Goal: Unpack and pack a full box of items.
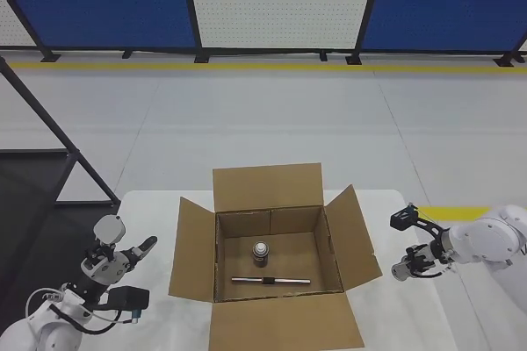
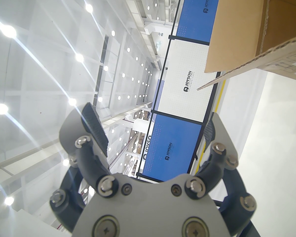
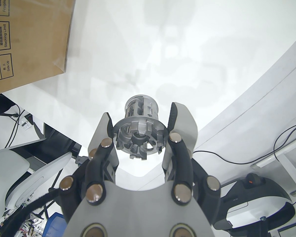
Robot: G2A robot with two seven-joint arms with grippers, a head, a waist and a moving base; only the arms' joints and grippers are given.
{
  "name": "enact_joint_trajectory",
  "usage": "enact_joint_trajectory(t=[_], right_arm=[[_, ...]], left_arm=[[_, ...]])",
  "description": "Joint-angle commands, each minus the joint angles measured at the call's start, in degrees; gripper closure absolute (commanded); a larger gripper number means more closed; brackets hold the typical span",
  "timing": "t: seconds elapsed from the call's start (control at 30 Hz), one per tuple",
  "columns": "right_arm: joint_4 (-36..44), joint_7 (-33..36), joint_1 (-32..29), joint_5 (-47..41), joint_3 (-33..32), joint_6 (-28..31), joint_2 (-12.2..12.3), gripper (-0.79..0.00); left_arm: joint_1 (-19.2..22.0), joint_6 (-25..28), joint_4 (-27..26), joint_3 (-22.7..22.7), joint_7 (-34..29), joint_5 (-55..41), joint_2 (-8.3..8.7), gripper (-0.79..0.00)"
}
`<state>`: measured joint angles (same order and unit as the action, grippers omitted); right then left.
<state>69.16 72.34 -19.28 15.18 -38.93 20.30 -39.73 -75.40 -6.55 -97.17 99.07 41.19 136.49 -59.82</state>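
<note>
An open cardboard box stands mid-table with its four flaps spread. On its floor lie a small metal cylinder and a thin metal rod. My right gripper is shut on a slotted metal cylindrical part, held over the white table to the right of the box. In the top view the right gripper sits just beyond the box's right flap. My left gripper is open with nothing between its fingers and points upward. The left gripper is left of the box, near the left flap.
The white table carries the box, with bare strips on either side of it. A black rack stands left of the table. Blue and white partition panels line the far side of the floor.
</note>
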Motion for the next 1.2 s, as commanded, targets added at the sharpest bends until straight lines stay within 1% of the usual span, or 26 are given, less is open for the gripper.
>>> enact_joint_trajectory(t=[0.0, 0.87, 0.93, 1.0, 1.17], right_arm=[[0.0, 0.0, 0.0, 0.0, 0.0, 0.0, 0.0, 0.000], [0.0, 0.0, 0.0, 0.0, 0.0, 0.0, 0.0, 0.000], [0.5, -1.5, -0.8, 0.8, 0.0, -0.3, 0.0, 0.000], [1.0, -1.4, -0.8, 2.3, -0.1, -1.4, 0.1, 0.000], [1.3, -1.3, -0.5, 5.5, -0.3, -5.6, -0.2, 0.000]], left_arm=[[0.0, 0.0, 0.0, 0.0, 0.0, 0.0, 0.00, -0.785], [0.0, 0.0, 0.0, 0.0, 0.0, 0.0, 0.00, -0.785], [0.0, 0.0, 0.0, 0.0, 0.0, 0.0, 0.00, -0.785], [0.0, 0.0, 0.0, 0.0, 0.0, 0.0, 0.00, -0.785], [0.0, 0.0, 0.0, 0.0, 0.0, 0.0, 0.00, -0.785]])
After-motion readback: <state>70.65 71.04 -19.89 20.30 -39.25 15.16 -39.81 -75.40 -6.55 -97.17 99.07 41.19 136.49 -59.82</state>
